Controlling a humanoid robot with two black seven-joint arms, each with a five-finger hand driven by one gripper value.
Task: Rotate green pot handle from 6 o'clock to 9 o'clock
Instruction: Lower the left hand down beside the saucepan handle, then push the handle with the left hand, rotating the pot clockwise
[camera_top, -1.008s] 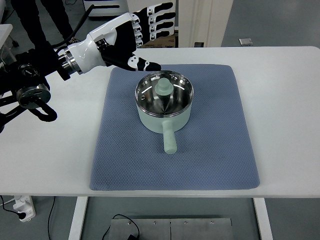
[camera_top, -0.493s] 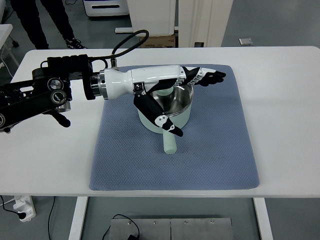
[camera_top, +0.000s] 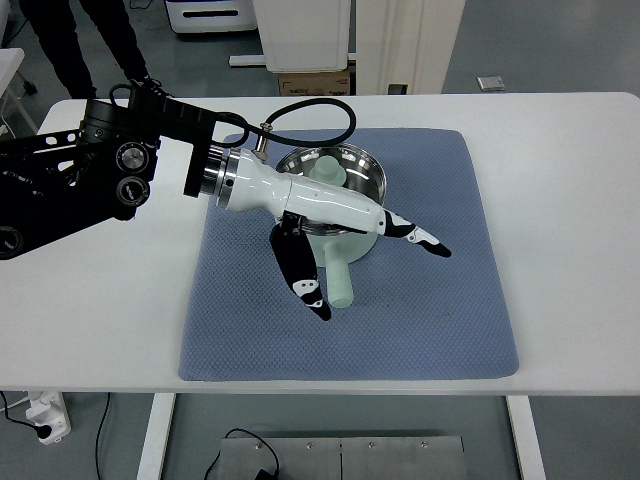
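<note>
A pale green pot with a shiny steel inside stands on a blue mat. Its green handle points toward the near edge, about 6 o'clock. My left hand reaches in from the left and lies over the pot's near wall. Its thumb hangs just left of the handle and its fingers stretch out to the handle's right. The hand is open and straddles the handle without gripping it. The right arm is out of view.
The mat lies on a white table. A person's legs stand beyond the far left corner. A cardboard box and white furniture sit behind the far edge. My left arm's black joints lie over the table's left part.
My left hand swung from the far left of the pot across it and down to the near side, and now straddles the handle. The pot has not moved.
</note>
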